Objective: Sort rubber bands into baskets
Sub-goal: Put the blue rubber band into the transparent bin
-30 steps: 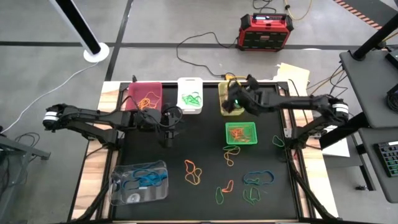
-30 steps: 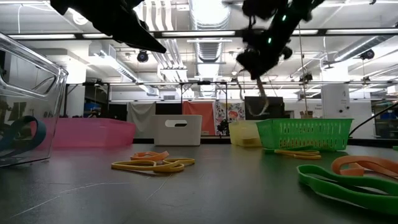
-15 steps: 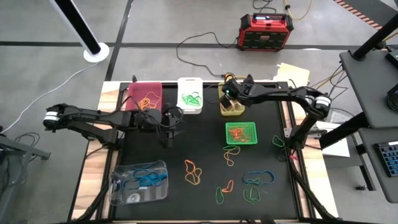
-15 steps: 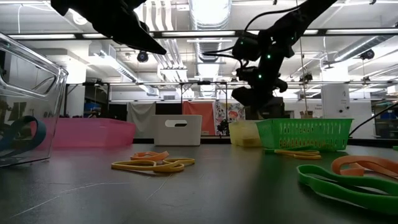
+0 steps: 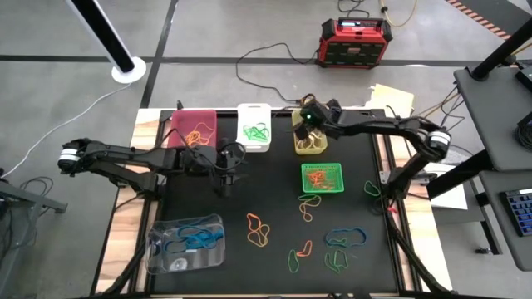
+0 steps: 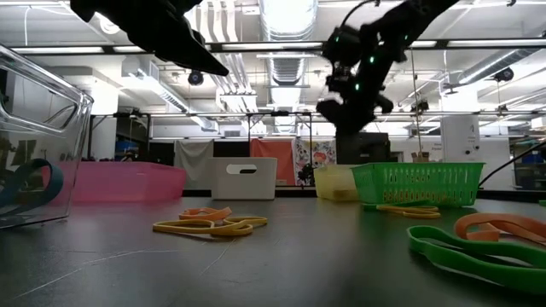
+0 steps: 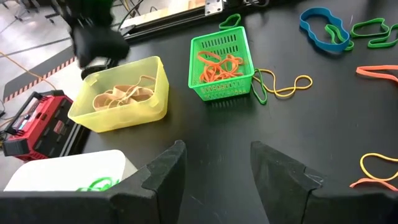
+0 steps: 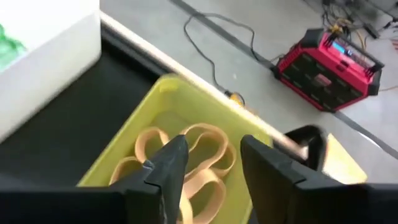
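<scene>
Black table — no legible writing

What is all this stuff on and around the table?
Pink basket: one, far left, orange bands inside.
White basket: one, beside it, green bands.
Yellow basket: one, far right, tan bands.
Green mesh basket: one, mid right, orange bands.
Clear basket: one, near left, blue bands.
Loose rubber bands: several, orange, yellow, green, blue, near half of the table.
Red-black box: one, floor beyond the table.
Left claw: open, mid table.
Right claw: open, over the yellow basket.
</scene>
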`<state>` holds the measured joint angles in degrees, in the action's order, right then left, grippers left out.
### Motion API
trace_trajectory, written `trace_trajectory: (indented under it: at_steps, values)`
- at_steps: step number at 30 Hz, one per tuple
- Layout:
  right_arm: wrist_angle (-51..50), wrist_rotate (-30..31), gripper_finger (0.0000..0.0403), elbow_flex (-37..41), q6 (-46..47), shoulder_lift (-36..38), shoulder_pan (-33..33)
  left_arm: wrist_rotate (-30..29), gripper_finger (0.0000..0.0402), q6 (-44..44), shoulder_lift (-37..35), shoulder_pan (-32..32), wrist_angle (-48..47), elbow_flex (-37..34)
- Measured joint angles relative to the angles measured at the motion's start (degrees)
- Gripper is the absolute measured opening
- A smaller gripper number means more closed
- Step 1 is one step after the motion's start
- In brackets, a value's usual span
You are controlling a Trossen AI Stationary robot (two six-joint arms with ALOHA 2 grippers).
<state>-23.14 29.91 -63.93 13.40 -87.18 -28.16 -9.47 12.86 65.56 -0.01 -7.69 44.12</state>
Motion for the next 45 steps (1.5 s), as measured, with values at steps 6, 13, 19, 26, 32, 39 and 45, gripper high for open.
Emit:
trace_trajectory:
  at_steps: [6,13,19,26,32,39,45]
  values:
    - [-7.4,-13.5,0.0161,-3.4,-5.6,7.2,2.6,0.0,0.0162,-2.2,0.0,-0.1,0.0,0.0]
    - [-18.5,-39.0,0.0144,-0.8,-2.4,15.4,15.9,0.0,0.0162,-4.4,0.0,-0.1,0.0,0.0]
    - [-22.1,-36.7,0.0126,4.4,8.7,17.2,34.6,0.0,0.0162,-4.6,0.0,-0.2,0.4,0.0]
    - [-23.5,-28.4,0.0131,9.7,24.2,13.1,52.1,0.0,0.0162,-4.5,0.0,-0.2,1.2,0.0]
    - [-23.5,-28.3,0.0142,11.0,33.9,7.0,58.8,0.0,0.0162,-4.2,0.0,-0.2,1.7,0.0]
    - [-23.5,-28.5,0.015,11.0,34.6,-0.3,61.3,0.0,0.0162,-4.0,0.0,-0.2,1.7,0.0]
    - [-23.4,-28.6,0.0137,11.0,34.1,-3.3,61.3,0.0,0.0162,-4.0,0.0,-0.2,1.7,0.0]
